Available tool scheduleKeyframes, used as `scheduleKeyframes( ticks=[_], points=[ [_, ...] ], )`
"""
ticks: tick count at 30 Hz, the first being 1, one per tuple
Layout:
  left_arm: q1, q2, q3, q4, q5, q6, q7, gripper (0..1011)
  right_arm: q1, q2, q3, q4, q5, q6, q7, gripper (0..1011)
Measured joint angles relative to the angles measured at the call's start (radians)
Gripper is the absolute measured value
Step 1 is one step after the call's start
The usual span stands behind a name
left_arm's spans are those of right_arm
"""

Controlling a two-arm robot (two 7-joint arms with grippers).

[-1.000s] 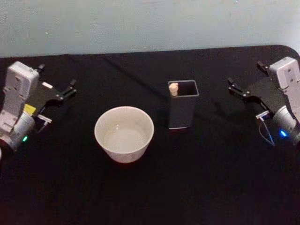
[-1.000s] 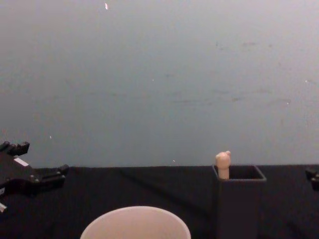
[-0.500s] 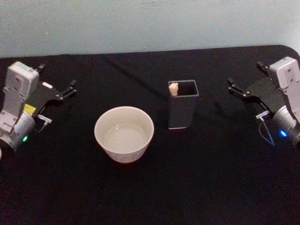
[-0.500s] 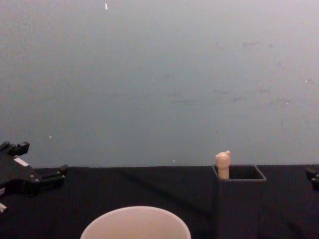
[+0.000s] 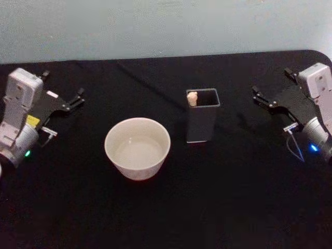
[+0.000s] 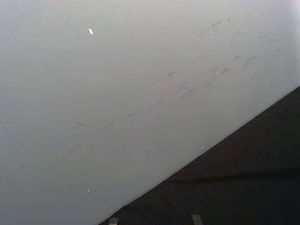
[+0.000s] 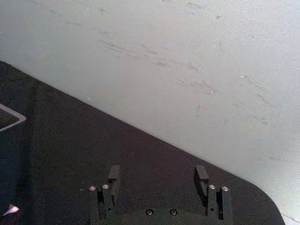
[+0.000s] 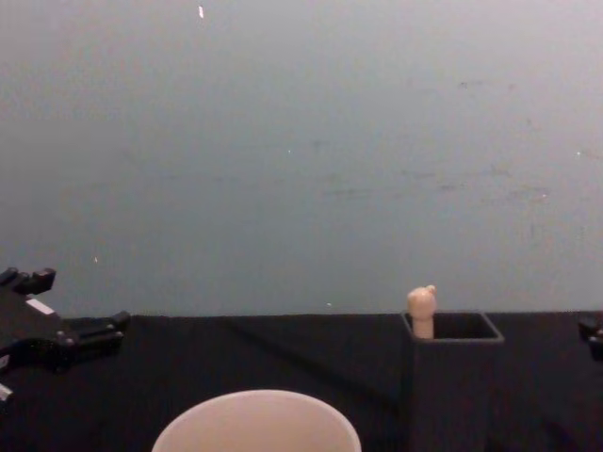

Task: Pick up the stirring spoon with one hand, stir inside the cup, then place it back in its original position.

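Count: two grippers, one cup (image 5: 137, 148), one holder (image 5: 202, 124), one spoon (image 5: 192, 98), all on or over one black table (image 5: 171, 207).

- left gripper (image 5: 63, 84): at the table's left edge, about as far back as the holder's mouth, well apart from the cup. Black, with a small white label (image 5: 52, 94) on top and a green light (image 5: 27, 153) on the wrist behind. Jaws wide apart, nothing held. From the chest, two dark prongs with bare wall between them.

- cup: pale, round, wide-mouthed, upright. Left of centre, nearer the robot than the holder, with a plain gap of cloth between the two. Inside pale; contents not possible to tell.

- holder: dark grey, square-mouthed, upright, narrower than the cup. Just right of the cup and a little farther back.

- spoon: standing in the holder against the left side of its mouth. Beige knob of the handle poking above the rim; stem and bowl hidden inside the box. Touched by neither gripper.

- right gripper (image 5: 272, 83): at the table's right edge, roughly mirroring the left one, well apart from the holder. White tag (image 5: 290, 127) below it, blue light (image 5: 313, 148) on the wrist. Jaws wide open and empty. In the right wrist view, two upright fingers (image 7: 201, 174) with cloth between and wall beyond.

Around: pale grey-blue wall (image 5: 155, 26) behind the table. Between each gripper and the cup or holder, bare black cloth.
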Motion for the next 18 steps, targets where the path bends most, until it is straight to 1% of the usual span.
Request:
scheduleKeyframes(
  ticks=[4, 11, 12, 15, 16, 17, 18],
  points=[
    [0.0, 0.0, 0.0, 0.0, 0.0, 0.0, 0.0, 1001, -0.018, 0.001, 0.018, -0.02, 0.014, 0.0, 0.024, 1000],
    [0.0, 0.0, 0.0, 0.0, 0.0, 0.0, 0.0, 1001, -0.074, 0.025, 0.052, -0.091, 0.059, 0.011, 0.079, 1000],
    [0.0, 0.0, 0.0, 0.0, 0.0, 0.0, 0.0, 1001, -0.09, 0.033, 0.062, -0.112, 0.073, 0.014, 0.096, 1000],
    [0.0, 0.0, 0.0, 0.0, 0.0, 0.0, 0.0, 1001, -0.115, 0.047, 0.074, -0.144, 0.098, 0.017, 0.127, 1002],
    [0.0, 0.0, 0.0, 0.0, 0.0, 0.0, 0.0, 1001, -0.131, 0.057, 0.082, -0.165, 0.117, 0.019, 0.151, 1000],
    [0.0, 0.0, 0.0, 0.0, 0.0, 0.0, 0.0, 1001, -0.138, 0.062, 0.085, -0.174, 0.125, 0.02, 0.163, 1000],
    [0.0, 0.0, 0.0, 0.0, 0.0, 0.0, 0.0, 1001, -0.152, 0.071, 0.091, -0.191, 0.139, 0.021, 0.189, 1000]
  ],
)
